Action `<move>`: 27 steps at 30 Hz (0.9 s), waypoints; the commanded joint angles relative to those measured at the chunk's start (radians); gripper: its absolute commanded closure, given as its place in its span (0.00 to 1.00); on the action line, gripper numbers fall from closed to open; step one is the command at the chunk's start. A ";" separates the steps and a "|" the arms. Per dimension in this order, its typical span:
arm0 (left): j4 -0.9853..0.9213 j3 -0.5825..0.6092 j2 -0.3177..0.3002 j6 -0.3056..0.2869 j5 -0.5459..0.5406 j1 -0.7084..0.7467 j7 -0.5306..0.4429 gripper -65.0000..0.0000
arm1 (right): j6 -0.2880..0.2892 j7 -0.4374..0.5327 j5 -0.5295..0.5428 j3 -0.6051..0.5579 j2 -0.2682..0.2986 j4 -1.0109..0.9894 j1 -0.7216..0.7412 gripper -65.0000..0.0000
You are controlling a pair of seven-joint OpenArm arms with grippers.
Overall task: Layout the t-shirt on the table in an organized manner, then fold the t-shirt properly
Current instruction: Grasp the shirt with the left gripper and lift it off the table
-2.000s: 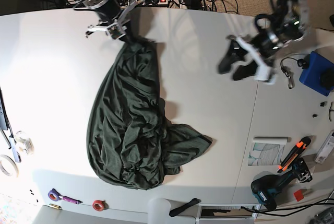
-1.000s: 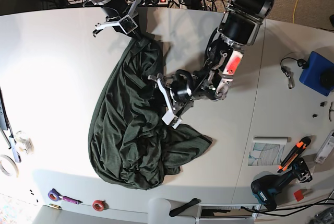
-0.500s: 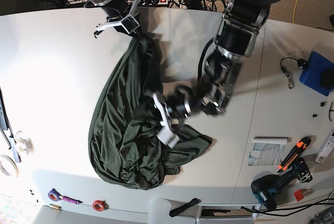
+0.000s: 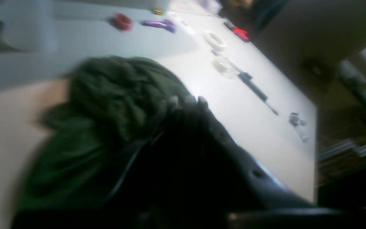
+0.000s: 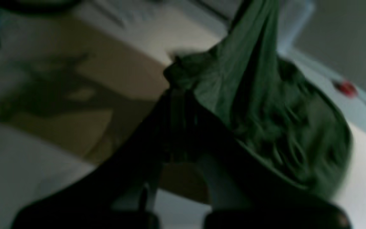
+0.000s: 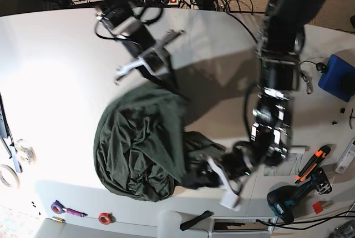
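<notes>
The dark green t-shirt (image 6: 136, 143) lies bunched at the table's front middle. One end rises to my right gripper (image 6: 151, 67), which is shut on it above the table. The right wrist view shows the t-shirt (image 5: 259, 105) hanging stretched from the gripper (image 5: 178, 95). My left gripper (image 6: 221, 176) is raised above the table at the shirt's front-right edge, closed on the cloth. The left wrist view is blurred: the gripper (image 4: 186, 103) is above the heaped t-shirt (image 4: 113, 95), and its jaws cannot be made out.
A blue box (image 6: 339, 80), a drill (image 6: 288, 200), an orange-handled tool (image 6: 314, 163) and a paper sheet (image 6: 283, 161) sit at the right. Tape rolls (image 6: 9, 176) lie at the left edge. A red ring (image 6: 104, 217) and purple tool (image 6: 67, 211) lie in front.
My right gripper has swung from the far edge toward the table's middle, dragging the shirt's top end. My left arm has moved from the shirt's centre to its front-right edge.
</notes>
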 commanded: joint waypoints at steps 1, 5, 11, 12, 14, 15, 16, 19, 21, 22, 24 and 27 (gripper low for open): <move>0.019 -0.004 -0.021 -0.007 -0.026 -0.053 -0.026 1.00 | -0.001 0.016 0.011 -0.036 -0.021 0.021 0.023 1.00; 0.019 -0.004 -0.119 -0.007 -0.027 -0.117 -0.024 1.00 | -0.003 0.000 -0.013 -0.166 -0.094 0.021 0.090 1.00; 0.018 -0.004 -0.277 -0.003 -0.044 -0.209 -0.021 1.00 | -0.012 0.027 -0.026 -0.286 -0.138 0.021 0.163 1.00; 0.018 -0.004 -0.301 -0.002 -0.047 -0.225 -0.021 1.00 | -0.012 0.031 -0.026 -0.294 -0.136 0.021 0.166 1.00; 0.018 -0.004 -0.349 0.001 -0.064 -0.256 -0.021 1.00 | -0.012 0.056 -0.025 -0.303 -0.134 0.021 0.171 1.00; 0.018 -0.004 -0.371 0.000 -0.068 -0.273 -0.020 1.00 | -0.012 0.068 -0.026 -0.306 -0.134 0.021 0.171 1.00; 0.018 -0.004 -0.392 0.001 -0.071 -0.287 -0.020 1.00 | -0.012 0.074 -0.026 -0.306 -0.134 0.021 0.171 1.00; 0.018 -0.004 -0.435 0.000 -0.072 -0.315 -0.002 1.00 | -0.012 0.066 -0.034 -0.304 -0.134 0.021 0.171 1.00; 0.018 -0.004 -0.447 0.000 -0.091 -0.313 0.029 1.00 | -0.013 0.040 -0.068 -0.303 -0.134 0.021 0.169 1.00; 0.018 -0.004 -0.448 0.000 -0.094 -0.307 0.043 1.00 | -0.013 0.022 -0.080 -0.303 -0.134 0.021 0.169 1.00; 0.018 -0.004 -0.447 0.000 -0.094 -0.286 0.052 1.00 | -0.013 0.002 -0.087 -0.303 -0.134 0.021 0.165 1.00; 0.018 -0.004 -0.447 -0.003 -0.101 -0.247 0.051 1.00 | -0.013 -0.037 -0.087 -0.303 -0.134 0.021 0.162 1.00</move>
